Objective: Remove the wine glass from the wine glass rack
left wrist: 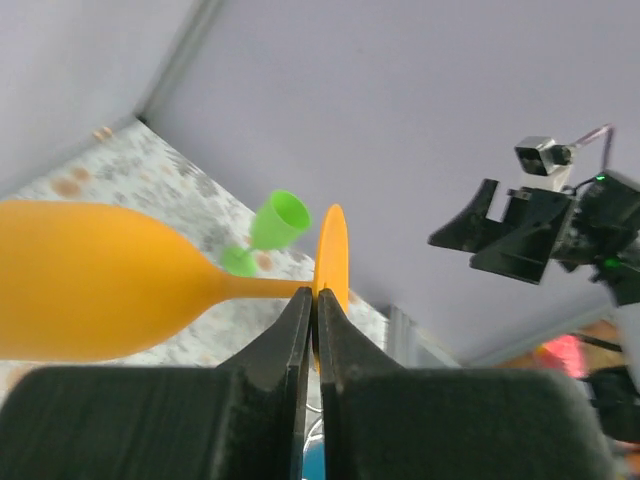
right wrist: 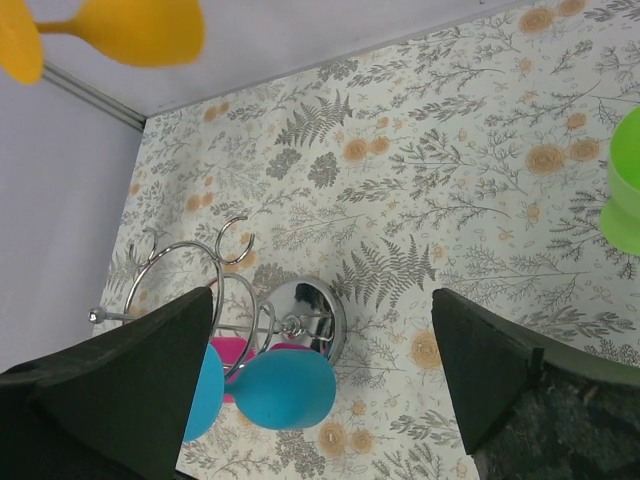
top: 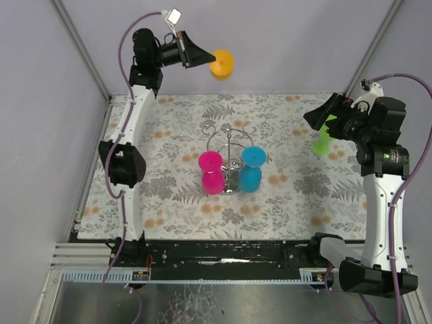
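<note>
Left jaws clamp the orange wine glass (left wrist: 100,290) by its stem; right jaws gape wide.

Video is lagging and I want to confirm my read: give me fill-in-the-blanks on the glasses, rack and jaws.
The left gripper has its jaws shut on the stem of the ___ wine glass.
The wine glass rack holds ___ glasses: a pink glass and a blue glass.
The right gripper has its jaws ___, holding nothing.
Missing: orange; two; open.
</note>
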`<state>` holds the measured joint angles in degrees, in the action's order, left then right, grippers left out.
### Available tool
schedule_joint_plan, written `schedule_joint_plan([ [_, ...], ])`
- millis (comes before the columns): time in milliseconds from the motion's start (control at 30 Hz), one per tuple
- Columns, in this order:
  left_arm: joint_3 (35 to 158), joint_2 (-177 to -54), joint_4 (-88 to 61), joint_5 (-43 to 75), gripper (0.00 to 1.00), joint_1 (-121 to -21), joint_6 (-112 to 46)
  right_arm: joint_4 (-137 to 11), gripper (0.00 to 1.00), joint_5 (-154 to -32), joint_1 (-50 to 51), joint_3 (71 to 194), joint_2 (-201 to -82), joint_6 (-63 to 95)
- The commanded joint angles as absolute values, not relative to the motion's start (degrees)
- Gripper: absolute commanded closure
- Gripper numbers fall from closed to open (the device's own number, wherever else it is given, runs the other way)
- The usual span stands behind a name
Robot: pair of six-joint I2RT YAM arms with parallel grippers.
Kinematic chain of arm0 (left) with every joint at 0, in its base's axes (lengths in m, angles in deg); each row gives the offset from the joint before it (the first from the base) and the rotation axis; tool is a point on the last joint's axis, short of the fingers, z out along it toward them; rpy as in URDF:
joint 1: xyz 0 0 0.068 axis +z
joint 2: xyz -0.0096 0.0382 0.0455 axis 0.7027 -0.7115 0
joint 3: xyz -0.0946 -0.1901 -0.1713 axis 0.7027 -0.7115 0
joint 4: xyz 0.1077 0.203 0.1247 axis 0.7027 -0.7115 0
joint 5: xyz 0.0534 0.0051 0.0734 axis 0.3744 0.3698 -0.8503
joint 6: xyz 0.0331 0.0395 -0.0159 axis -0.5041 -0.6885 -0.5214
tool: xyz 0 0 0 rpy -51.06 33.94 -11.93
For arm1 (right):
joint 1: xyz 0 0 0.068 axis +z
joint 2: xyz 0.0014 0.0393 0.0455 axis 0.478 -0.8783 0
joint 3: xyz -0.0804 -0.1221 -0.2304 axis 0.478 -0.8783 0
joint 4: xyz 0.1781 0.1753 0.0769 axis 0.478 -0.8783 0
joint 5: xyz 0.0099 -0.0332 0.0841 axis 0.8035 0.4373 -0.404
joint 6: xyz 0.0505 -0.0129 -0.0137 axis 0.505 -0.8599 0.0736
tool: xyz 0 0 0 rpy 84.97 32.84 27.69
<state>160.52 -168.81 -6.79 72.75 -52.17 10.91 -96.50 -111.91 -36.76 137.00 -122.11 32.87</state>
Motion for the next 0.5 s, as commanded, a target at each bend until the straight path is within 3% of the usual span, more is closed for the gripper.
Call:
schedule_joint_plan([
  [0, 154.1, -153.6, -11.9, 63.0, 1.0, -53.6, -15.9, -97.7, 0.03, -112.1, -36.7, 138.5, -120.3, 31.1],
  [200, 144.2, -139.1, -19.7, 53.0, 1.0, -61.6, -45.9, -100.9, 0.01, -107.8, -36.7, 140.3, -119.6, 30.7],
  [467, 124.0, -122.1, -23.6, 40.5, 1.0, -80.8, -89.8, -111.2, 0.01, -99.3, -36.8, 150.3, -125.3, 37.7],
])
